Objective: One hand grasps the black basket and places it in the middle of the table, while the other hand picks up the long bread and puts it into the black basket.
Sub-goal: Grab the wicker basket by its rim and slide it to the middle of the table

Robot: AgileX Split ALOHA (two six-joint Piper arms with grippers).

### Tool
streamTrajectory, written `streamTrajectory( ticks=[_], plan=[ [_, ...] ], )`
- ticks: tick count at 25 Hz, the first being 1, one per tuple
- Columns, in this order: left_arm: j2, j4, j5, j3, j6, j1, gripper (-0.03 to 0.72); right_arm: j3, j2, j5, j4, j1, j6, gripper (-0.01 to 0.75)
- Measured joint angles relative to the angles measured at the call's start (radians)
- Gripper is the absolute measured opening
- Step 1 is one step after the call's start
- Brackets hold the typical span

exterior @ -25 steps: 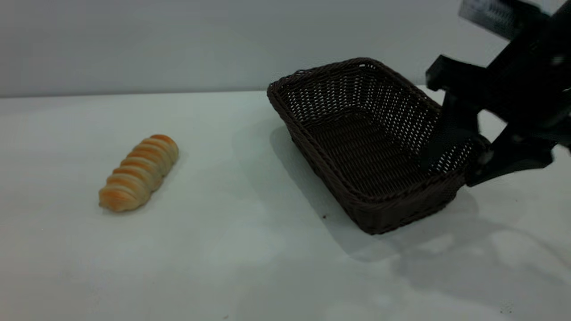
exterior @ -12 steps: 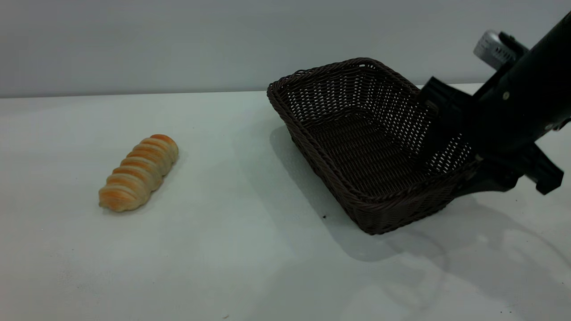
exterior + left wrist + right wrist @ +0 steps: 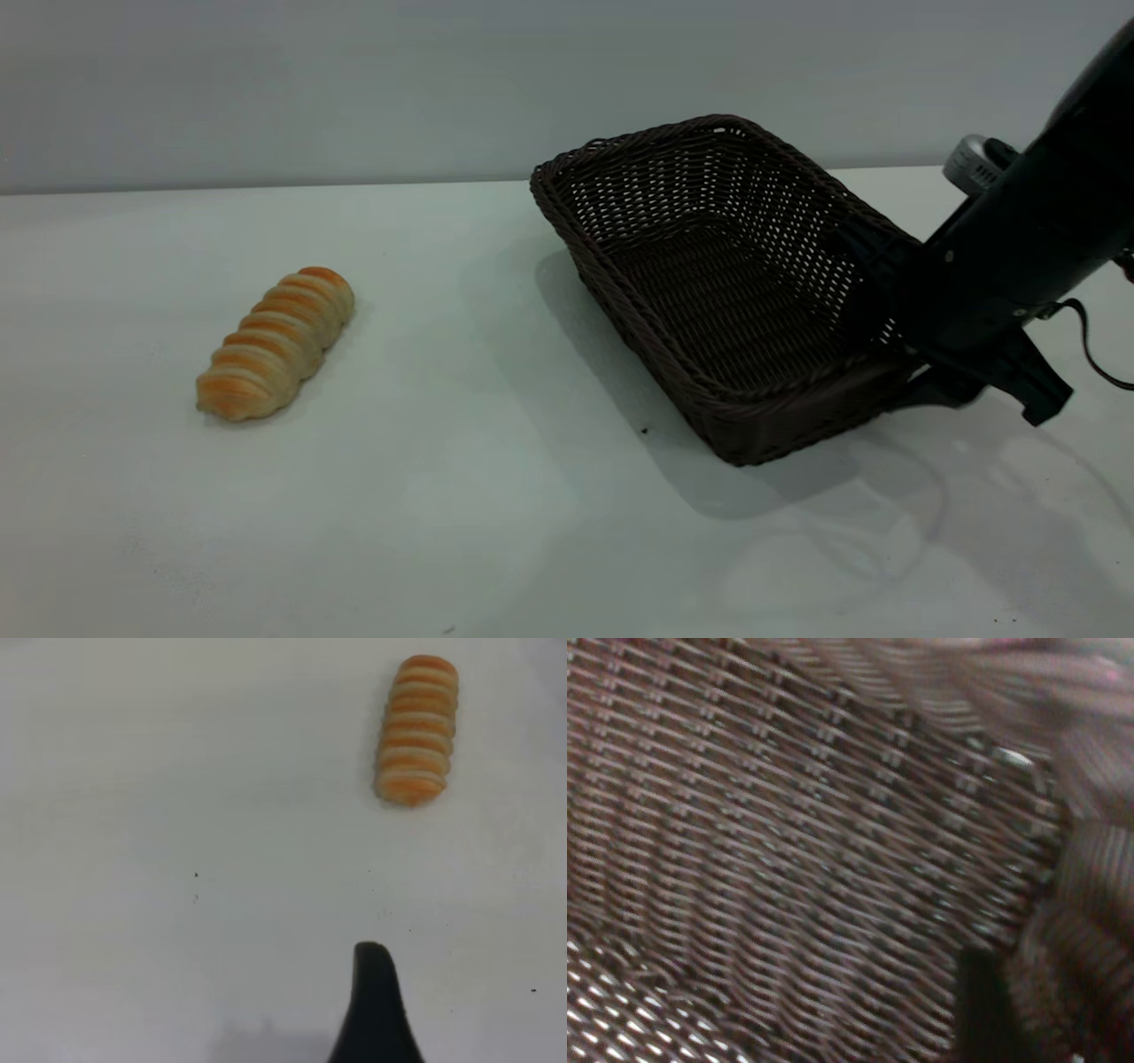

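The right pincer [image 3: 895, 350] straddles the right wall of the basket [image 3: 709, 292], one finger inside and one outside; I cannot tell if it squeezes yet. If the hold is weak, the basket may slip or tip when pulled toward the middle of the table [image 3: 496, 496]. The bread [image 3: 276, 343] lies far off to the left, and only one fingertip [image 3: 376, 1010] of the left pincer shows, so I cannot tell how it stands.

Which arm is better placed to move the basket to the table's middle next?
Right. The right gripper is already at the black basket's near-right rim, one finger inside, one outside. The left gripper hovers over bare table near the long bread.
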Motion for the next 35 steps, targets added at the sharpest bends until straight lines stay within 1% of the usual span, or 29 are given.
streamTrajectory(
  ticks=[2, 4, 8, 11, 13, 16, 19, 22, 24, 31, 35],
  plan=[
    [0.0, 0.0, 0.0, 0.0, 0.0, 0.0, 0.587, -0.009, 0.001, 0.008, 0.015, 0.0, 0.007, 0.201],
    [0.0, 0.0, 0.0, 0.0, 0.0, 0.0, 0.587, -0.014, -0.012, 0.007, 0.019, 0.0, 0.009, 0.099],
    [0.001, 0.0, 0.0, 0.0, 0.0, 0.0, 0.587, -0.013, -0.059, 0.051, -0.015, -0.006, -0.045, 0.093],
    [0.001, 0.0, 0.002, 0.0, 0.0, 0.0, 0.587, -0.014, -0.131, 0.083, -0.044, -0.061, -0.129, 0.093],
    [0.001, 0.0, 0.002, 0.0, 0.0, 0.0, 0.587, -0.03, -0.171, 0.161, -0.086, -0.122, -0.21, 0.093],
    [0.001, 0.0, 0.002, 0.0, 0.0, 0.0, 0.587, -0.088, -0.179, 0.339, -0.189, -0.219, -0.309, 0.093],
    [0.001, 0.0, 0.002, 0.0, 0.0, 0.0, 0.587, -0.155, -0.168, 0.474, -0.32, -0.252, -0.361, 0.093],
    [0.001, 0.0, 0.002, 0.0, 0.0, 0.0, 0.587, -0.227, -0.141, 0.568, -0.42, -0.239, -0.378, 0.093],
    [0.001, 0.0, 0.002, 0.0, 0.0, 0.0, 0.587, -0.272, -0.109, 0.603, -0.448, -0.217, -0.381, 0.093],
    [0.001, 0.0, 0.004, 0.0, 0.0, 0.0, 0.587, -0.39, 0.029, 0.616, -0.452, -0.099, -0.384, 0.094],
    [0.001, 0.0, 0.012, 0.0, 0.0, 0.0, 0.587, -0.408, 0.074, 0.605, -0.438, -0.086, -0.373, 0.108]
  ],
)
